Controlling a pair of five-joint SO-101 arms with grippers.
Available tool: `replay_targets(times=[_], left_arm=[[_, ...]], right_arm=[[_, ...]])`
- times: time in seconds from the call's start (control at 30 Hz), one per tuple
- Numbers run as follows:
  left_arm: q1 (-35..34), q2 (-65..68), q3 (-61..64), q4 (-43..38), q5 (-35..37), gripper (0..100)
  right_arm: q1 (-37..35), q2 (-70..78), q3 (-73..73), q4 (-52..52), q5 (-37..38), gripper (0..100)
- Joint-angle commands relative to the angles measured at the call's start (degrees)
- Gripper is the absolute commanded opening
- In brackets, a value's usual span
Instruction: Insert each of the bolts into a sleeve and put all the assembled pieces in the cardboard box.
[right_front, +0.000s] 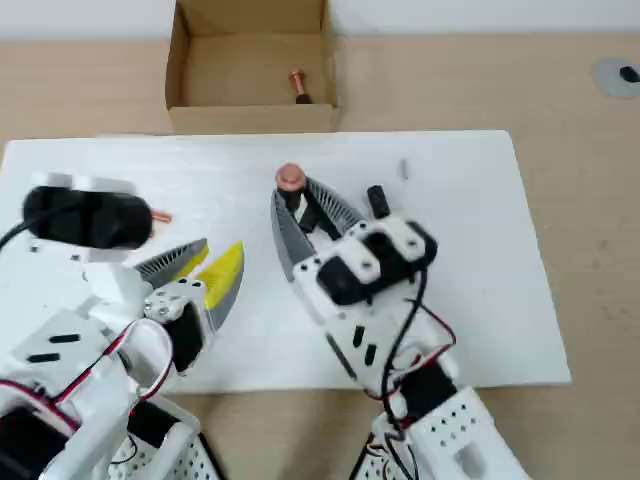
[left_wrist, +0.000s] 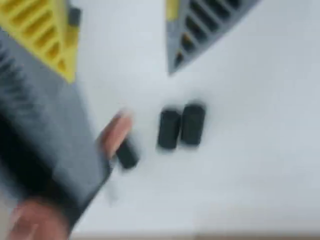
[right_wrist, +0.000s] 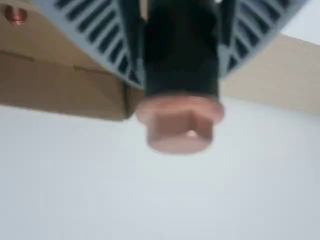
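**High view.** The box (right_front: 180, 60) stands on the tabletop (right_front: 580, 200) just past the far edge of a white sheet (right_front: 480, 300). One assembled piece (right_front: 298, 85) lies inside it, against the near wall. The right gripper (right_front: 298, 195) sits over the far middle of the sheet and points toward the box. Its grey fingers are closed in on a held bolt (right_front: 289, 179), whose copper head sticks out past the fingertips. The left gripper (right_front: 222, 246) is nearer the sheet's left side, well apart from the box. Its yellow and grey fingers are parted and nothing is between them. A loose bolt (right_front: 160, 215) lies on the sheet beside that arm's dark camera housing.

**Left wrist view.** The left gripper (left_wrist: 120, 72) is spread wide above the sheet (left_wrist: 260, 150) and touches nothing. Two sleeves (left_wrist: 181, 126) lie side by side and touching, just beyond the fingertips. The loose bolt (left_wrist: 116, 135) lies near them, close by the yellow-padded finger, and it is blurred.

**Right wrist view.** The right gripper (right_wrist: 180, 75) pinches a black sleeve (right_wrist: 180, 55) from both sides. The held bolt (right_wrist: 180, 125) shows its hexagonal copper head below the sleeve's end. Behind stands the box (right_wrist: 60, 85), with the assembled piece (right_wrist: 15, 15) showing as a copper spot.
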Motion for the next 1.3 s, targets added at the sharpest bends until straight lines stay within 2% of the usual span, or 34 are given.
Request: replay_targets(times=[0.0, 0.3, 0.47, 0.6, 0.93, 1.13, 1.27], left_arm=[[-6.2, -0.2, 2.0, 1.6, -3.7, 13], [-28.5, -2.9, 3.9, 7.6, -15.6, 13], [-35.3, -8.0, 4.0, 12.4, -23.1, 13], [-40.2, -12.7, 5.8, 12.0, -24.4, 13], [-44.5, -20.8, 15.0, 8.9, -24.4, 13], [-44.5, -25.1, 15.6, 8.8, -24.4, 13], [-44.4, -26.2, 15.7, 8.4, -24.2, 13]], right_arm=[[2.1, 10.5, -12.9, -0.1, -0.9, 0.9], [4.5, 48.6, -43.9, -2.2, -0.9, 0.9], [6.7, 68.3, -60.9, -4.5, -0.8, 0.9], [9.3, 84.7, -75.0, -4.3, -0.8, 0.9], [15.9, 123.6, -114.1, -3.0, -0.4, 0.9], [15.8, 140.5, -134.5, 8.3, 0.1, 0.9], [15.9, 150.2, -146.2, 15.2, 4.1, 1.0]])
